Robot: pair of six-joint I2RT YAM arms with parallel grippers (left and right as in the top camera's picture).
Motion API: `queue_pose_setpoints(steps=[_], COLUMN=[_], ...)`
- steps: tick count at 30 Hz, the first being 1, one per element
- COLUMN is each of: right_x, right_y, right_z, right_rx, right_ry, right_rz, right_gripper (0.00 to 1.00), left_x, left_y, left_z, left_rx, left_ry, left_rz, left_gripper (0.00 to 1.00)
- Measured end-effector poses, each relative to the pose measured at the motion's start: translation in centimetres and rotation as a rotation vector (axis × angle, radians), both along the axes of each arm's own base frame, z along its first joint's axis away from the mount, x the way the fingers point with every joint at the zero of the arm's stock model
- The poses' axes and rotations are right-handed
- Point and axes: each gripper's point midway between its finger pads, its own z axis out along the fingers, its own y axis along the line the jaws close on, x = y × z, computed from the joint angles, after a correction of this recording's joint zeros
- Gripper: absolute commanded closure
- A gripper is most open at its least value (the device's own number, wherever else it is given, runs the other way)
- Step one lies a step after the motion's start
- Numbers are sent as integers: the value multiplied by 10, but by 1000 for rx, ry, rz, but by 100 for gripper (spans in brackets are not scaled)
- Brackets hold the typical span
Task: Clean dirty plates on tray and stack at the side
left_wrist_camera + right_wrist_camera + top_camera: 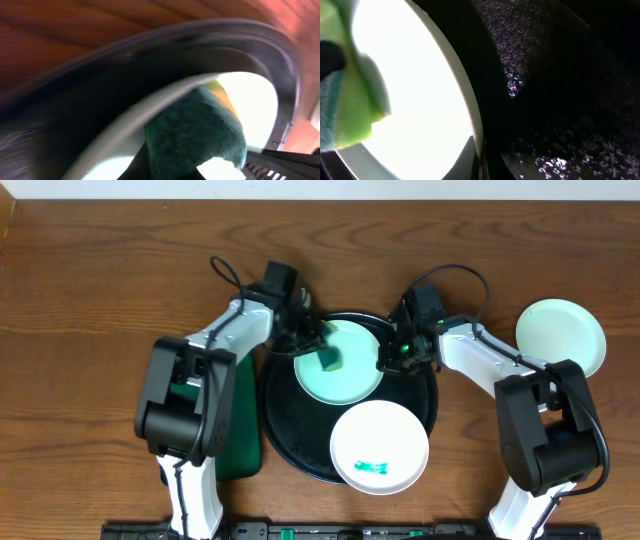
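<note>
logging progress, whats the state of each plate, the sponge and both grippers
mint plate: on tray, sponge on it
front plate: on tray, teal smear, unwashed
side plate: on table, looks clean
sponge: resting on mint plate
left gripper: shut on sponge
right gripper: at mint plate's rim, grip unclear

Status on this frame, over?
Left gripper shut on teal-green sponge, on pale-mint round plate in round black tray. Right gripper at its rim, grip unclear. Nothing blocking.

Both arms reach inward; left gripper (318, 345) jaws clamped, right gripper (389, 359) jaws pinched.
</note>
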Motion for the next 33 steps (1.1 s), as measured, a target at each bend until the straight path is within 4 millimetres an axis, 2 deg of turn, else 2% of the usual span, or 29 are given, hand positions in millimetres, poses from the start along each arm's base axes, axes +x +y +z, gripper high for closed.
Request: queue_pose_setpoints(steps=[2, 10, 24, 33], right_x=[0, -5, -9, -15], right_y=[0, 8, 8, 6], right_z=[0, 1, 1, 0], right_rx=[-1, 41, 50, 51], right_ry=[1, 25, 43, 82], right_rz=[0, 16, 17, -1], right_gripper=[99, 99, 99, 99], left_x=[-6, -28, -28, 1], left_y=[15, 41, 41, 26], left_z=[-1, -3, -3, -3], left_rx=[44, 194, 242, 422], left_ry=[42, 113, -36, -242], left_rz=[20, -13, -291, -370], left_gripper=[93, 93, 93, 93])
